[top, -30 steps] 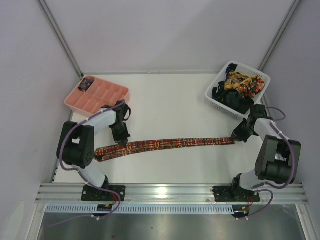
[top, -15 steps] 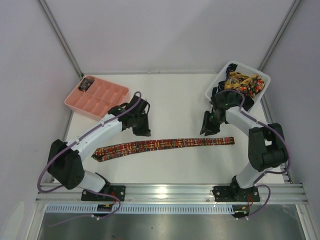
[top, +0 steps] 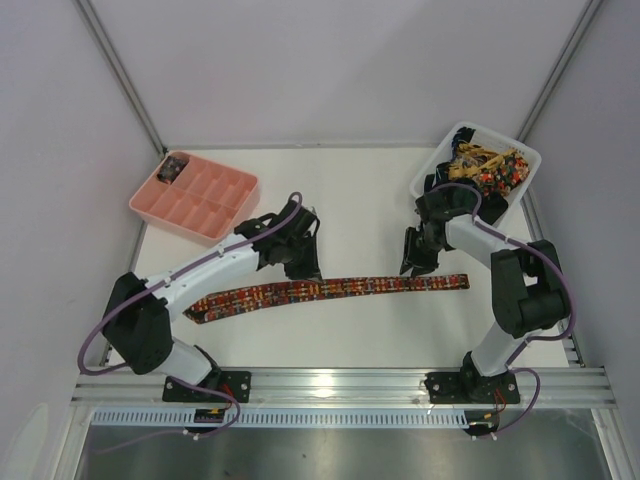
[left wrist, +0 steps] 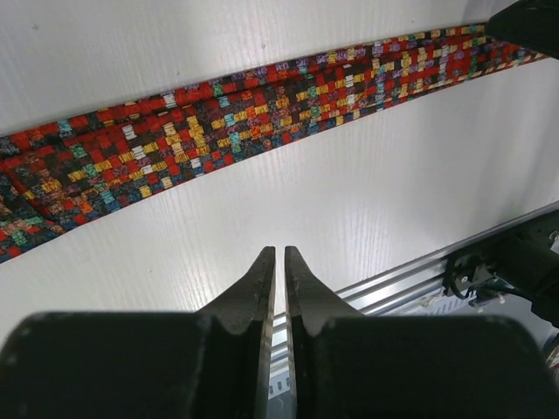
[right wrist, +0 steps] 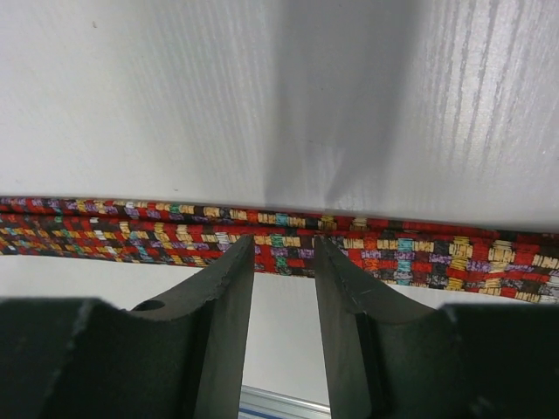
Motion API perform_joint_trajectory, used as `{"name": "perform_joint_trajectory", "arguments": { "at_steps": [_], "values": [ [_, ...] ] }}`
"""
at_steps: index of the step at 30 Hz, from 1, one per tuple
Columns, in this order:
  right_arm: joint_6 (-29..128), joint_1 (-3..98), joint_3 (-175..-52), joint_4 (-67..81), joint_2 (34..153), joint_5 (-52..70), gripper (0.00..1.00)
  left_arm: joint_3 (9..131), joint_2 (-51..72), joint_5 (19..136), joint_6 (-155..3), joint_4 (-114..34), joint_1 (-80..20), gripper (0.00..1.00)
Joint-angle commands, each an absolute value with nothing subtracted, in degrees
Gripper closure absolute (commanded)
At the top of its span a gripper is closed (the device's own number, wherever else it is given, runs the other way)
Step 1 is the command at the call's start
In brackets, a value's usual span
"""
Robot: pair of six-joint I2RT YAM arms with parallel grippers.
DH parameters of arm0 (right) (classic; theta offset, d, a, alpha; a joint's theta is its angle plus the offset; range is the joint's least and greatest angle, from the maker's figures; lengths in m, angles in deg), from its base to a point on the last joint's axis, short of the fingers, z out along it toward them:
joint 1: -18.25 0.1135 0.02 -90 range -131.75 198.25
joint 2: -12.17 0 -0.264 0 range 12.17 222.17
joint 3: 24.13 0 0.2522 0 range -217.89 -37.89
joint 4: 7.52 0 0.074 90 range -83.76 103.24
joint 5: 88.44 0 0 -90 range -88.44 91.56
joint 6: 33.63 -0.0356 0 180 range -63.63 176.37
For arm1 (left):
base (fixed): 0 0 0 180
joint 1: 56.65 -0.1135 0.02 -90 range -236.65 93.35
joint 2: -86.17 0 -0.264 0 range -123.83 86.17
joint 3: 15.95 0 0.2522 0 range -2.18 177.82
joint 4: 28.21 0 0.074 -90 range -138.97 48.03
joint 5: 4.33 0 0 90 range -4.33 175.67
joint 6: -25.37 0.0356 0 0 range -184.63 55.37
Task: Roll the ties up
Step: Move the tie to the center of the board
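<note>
One patterned red, orange, yellow and black tie (top: 340, 288) lies flat and stretched out across the near half of the white table, wide end at the left. My left gripper (top: 308, 268) hovers just behind its middle, shut and empty; in the left wrist view (left wrist: 279, 255) the tie (left wrist: 218, 122) runs across the frame beyond the tips. My right gripper (top: 411, 265) is open and empty just behind the tie's narrow part; in the right wrist view (right wrist: 284, 246) its tips stand right at the tie (right wrist: 175, 231). More ties (top: 480, 170) are piled in the white basket.
The white lattice basket (top: 430, 198) stands at the back right. The pink compartment tray (top: 215, 195) stands at the back left with a dark roll (top: 175, 168) in its far corner. An aluminium rail (top: 340, 382) runs along the near edge.
Both grippers left the tie's two ends and moved inward. The left gripper moved right toward the tie's middle over the last half second; the right one barely moved. The tie lies free.
</note>
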State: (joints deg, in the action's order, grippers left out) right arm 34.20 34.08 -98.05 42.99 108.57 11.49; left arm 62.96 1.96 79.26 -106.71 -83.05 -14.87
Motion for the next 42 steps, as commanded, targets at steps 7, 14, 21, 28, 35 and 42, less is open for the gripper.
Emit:
{"name": "perform_joint_trajectory", "arguments": {
  "at_steps": [7,14,21,28,35,42],
  "values": [
    [33.4,33.4,-96.5,44.1,103.7,8.9,0.61,66.9,-6.1,80.3,-102.1,-85.3,-18.3,0.87],
    [32.0,33.2,-93.2,44.4,102.3,6.2,0.63,73.5,-13.8,79.8,-94.5,-86.3,-24.6,0.87],
    [30.9,34.0,-93.7,43.9,106.1,5.6,0.63,73.1,-21.0,79.1,-91.8,-85.5,-27.4,0.88],
    [30.2,36.5,-100.5,41.7,117.3,3.1,0.63,69.5,-25.1,78.7,-92.5,-84.0,-28.6,0.89],
    [30.8,37.3,-120.8,42.0,133.9,1.9,0.63,62.2,-20.8,70.4,-96.1,-80.1,-26.9,0.90],
    [33.2,38.5,-167.0,53.8,153.9,5.1,0.58,61.5,-15.6,64.4,-101.4,-79.1,-23.9,0.90]
  ]
}}
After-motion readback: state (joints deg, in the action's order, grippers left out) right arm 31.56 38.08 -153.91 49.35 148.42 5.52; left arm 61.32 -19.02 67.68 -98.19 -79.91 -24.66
